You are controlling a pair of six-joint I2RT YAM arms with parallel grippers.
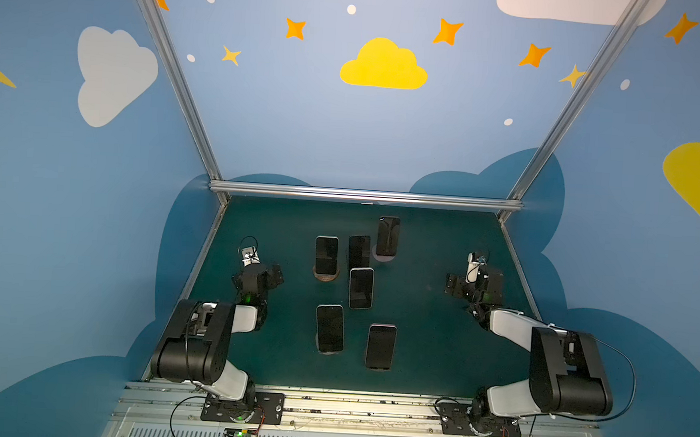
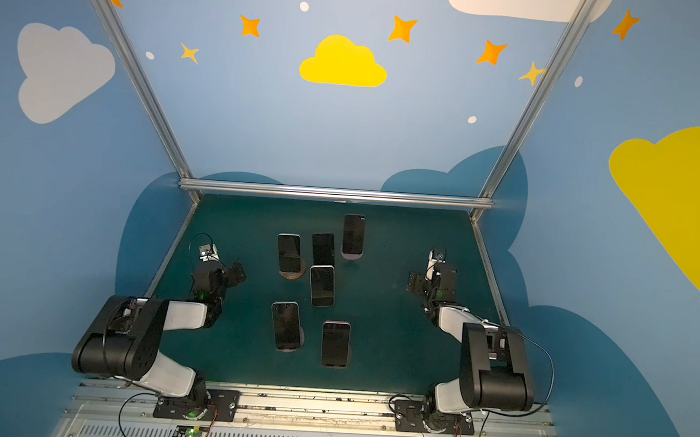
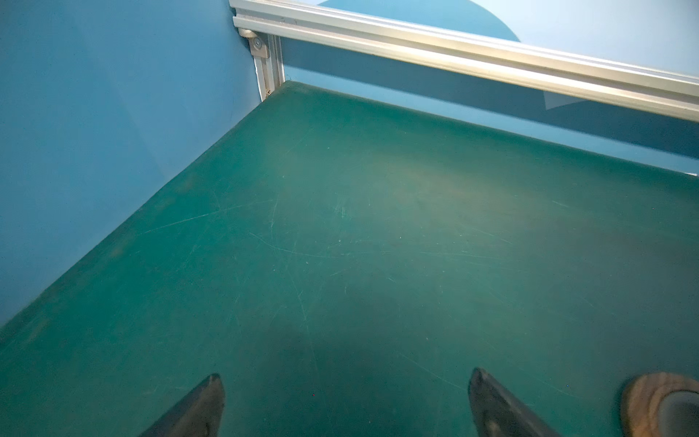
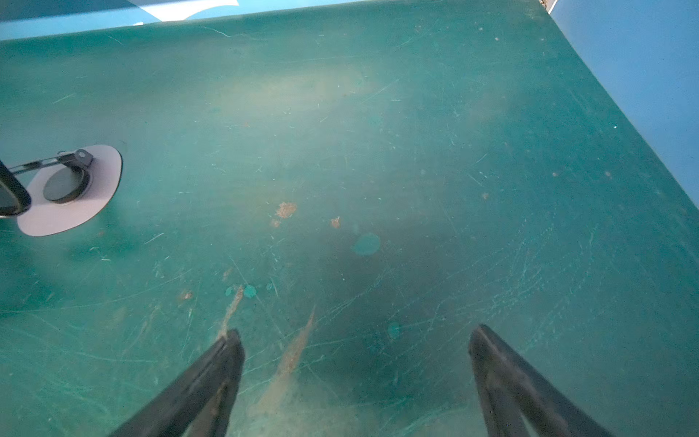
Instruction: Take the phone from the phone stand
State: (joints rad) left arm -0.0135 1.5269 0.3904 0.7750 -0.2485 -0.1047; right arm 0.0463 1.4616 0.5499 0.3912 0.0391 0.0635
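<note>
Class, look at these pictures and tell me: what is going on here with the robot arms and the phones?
Nothing is being handled yet. Six phones stand upright, apparently propped on stands, in the middle of the green table. The left gripper and the right gripper hang open and empty at the sides, clear of every phone.
</note>
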